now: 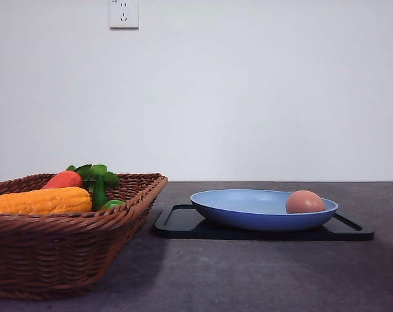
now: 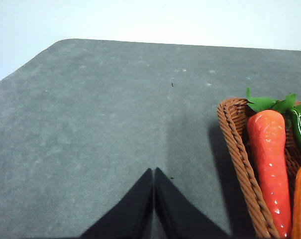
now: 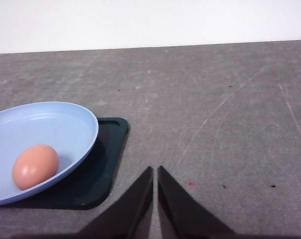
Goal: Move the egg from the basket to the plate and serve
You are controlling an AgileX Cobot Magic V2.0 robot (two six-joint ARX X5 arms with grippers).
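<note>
The brown-pink egg [image 1: 304, 202] lies inside the light blue plate [image 1: 248, 211], near its right rim. The right wrist view has the same egg [image 3: 35, 166] in the plate [image 3: 50, 129], off to the side of my right gripper [image 3: 155, 172], whose black fingers are shut with nothing between them. The dark wicker basket [image 1: 66, 260] stands at the front left. A corner of the basket [image 2: 237, 149] appears in the left wrist view beside my left gripper [image 2: 153, 174], which is shut and empty over bare table.
The plate rests on a flat black tray [image 1: 183, 224]. In the basket lie an orange corn cob [image 1: 40, 200], a red-orange carrot [image 1: 62, 179] and green leaves [image 1: 95, 173]. A white wall stands behind the grey table [image 1: 248, 279].
</note>
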